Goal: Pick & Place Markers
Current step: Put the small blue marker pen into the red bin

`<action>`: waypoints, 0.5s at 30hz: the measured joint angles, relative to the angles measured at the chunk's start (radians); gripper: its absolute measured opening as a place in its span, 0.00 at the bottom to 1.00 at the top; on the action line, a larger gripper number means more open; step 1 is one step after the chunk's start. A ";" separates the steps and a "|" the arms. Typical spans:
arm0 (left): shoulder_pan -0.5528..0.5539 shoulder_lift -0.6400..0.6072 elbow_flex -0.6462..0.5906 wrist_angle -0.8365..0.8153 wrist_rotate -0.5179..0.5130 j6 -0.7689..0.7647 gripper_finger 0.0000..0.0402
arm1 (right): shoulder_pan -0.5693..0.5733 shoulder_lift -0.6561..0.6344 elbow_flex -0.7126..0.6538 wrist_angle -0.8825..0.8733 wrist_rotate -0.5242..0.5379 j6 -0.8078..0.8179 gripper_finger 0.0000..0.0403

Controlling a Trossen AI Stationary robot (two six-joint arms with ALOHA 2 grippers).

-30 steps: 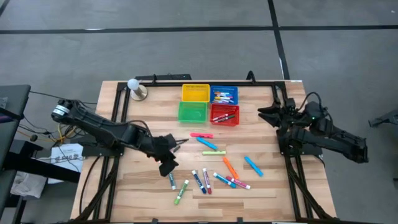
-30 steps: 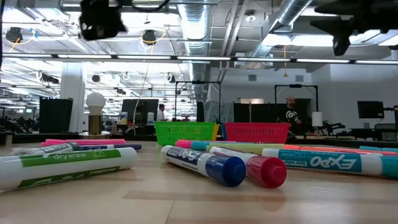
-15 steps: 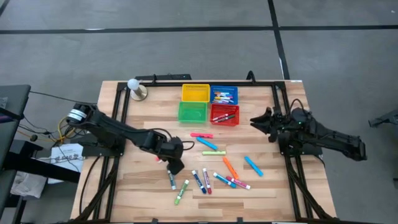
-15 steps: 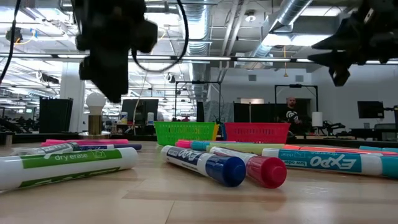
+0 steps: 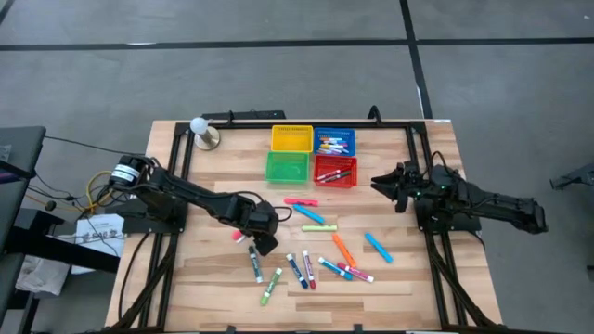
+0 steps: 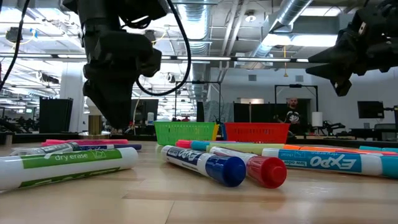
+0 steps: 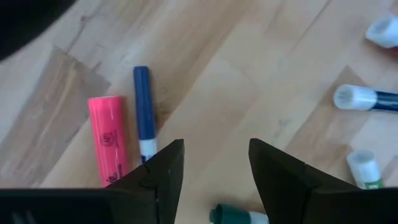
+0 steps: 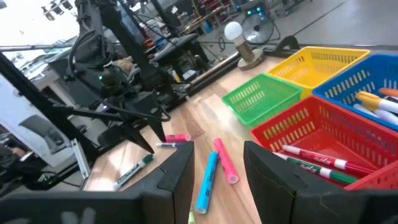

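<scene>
Wooden tabletop [image 5: 213, 278] carries loose markers [image 5: 320, 250] scattered toward its front edge; others lie in the red basket [image 5: 336, 171] and blue basket [image 5: 334, 141] near the back edge. The left gripper [image 7: 214, 180], fingers spread and empty, hangs low over a pink marker [image 7: 107, 140] and a blue marker [image 7: 144, 121]. The right gripper [image 5: 382, 181] hovers by the right edge, parted, holding nothing.

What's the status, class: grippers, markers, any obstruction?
Left gripper open, empty, low over loose markers. Right gripper open, empty, beside red basket. Nothing in the way.
</scene>
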 joint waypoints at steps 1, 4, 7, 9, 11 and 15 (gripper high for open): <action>0.001 0.000 0.000 -0.001 -0.006 0.002 0.45 | 0.000 0.000 0.000 0.000 0.003 0.000 0.32; 0.010 0.000 -0.001 0.001 -0.022 0.019 0.45 | 0.000 0.000 0.000 0.000 0.003 0.000 0.32; 0.024 0.000 -0.015 0.006 -0.024 0.028 0.45 | 0.001 0.000 0.000 0.000 0.003 0.000 0.32; 0.034 0.000 -0.033 0.004 -0.024 0.028 0.45 | 0.001 0.000 0.000 0.000 0.003 0.000 0.32; 0.046 0.000 -0.050 0.007 -0.024 0.028 0.45 | 0.001 0.000 0.000 0.000 0.003 0.000 0.32; 0.065 0.000 -0.079 0.015 -0.022 0.025 0.45 | 0.001 0.000 0.000 0.000 0.003 0.000 0.32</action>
